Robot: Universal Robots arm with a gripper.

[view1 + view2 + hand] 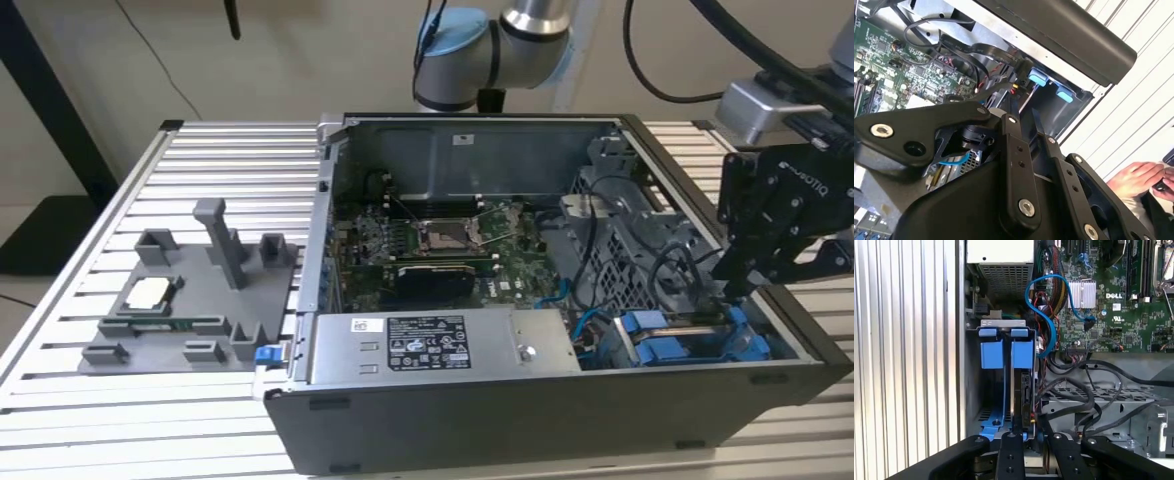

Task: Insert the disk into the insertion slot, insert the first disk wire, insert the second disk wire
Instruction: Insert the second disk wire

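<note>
case: open computer case lying on a slatted metal table, open side up.
disk: the disk stands on edge in the drive bay at the near corner of the case, on the exterior view's right. Its blue carrier tab points up.
neighbour slot: a second blue carrier sits just beside the disk, on the outer-wall side. It looks empty.
gripper: the black gripper hangs tip-down over the drive bay, right at the disk's upper edge. Contact with the disk can't be judged.
grip state: cannot tell whether it is released or clamped on anything.
blue cable: a blue cable loops from the motherboard toward the disk's carrier. Whether it is plugged into the disk, can't tell.
black wires: a bundle of black wires crosses the grey cage next to the bay.
power supply: silver box along the near wall, on the exterior view's left of the bay.
fixture: grey tray on the table, well to the exterior view's left of the case.
person: a hand rests over the table outside the case in the second wrist view.
</note>
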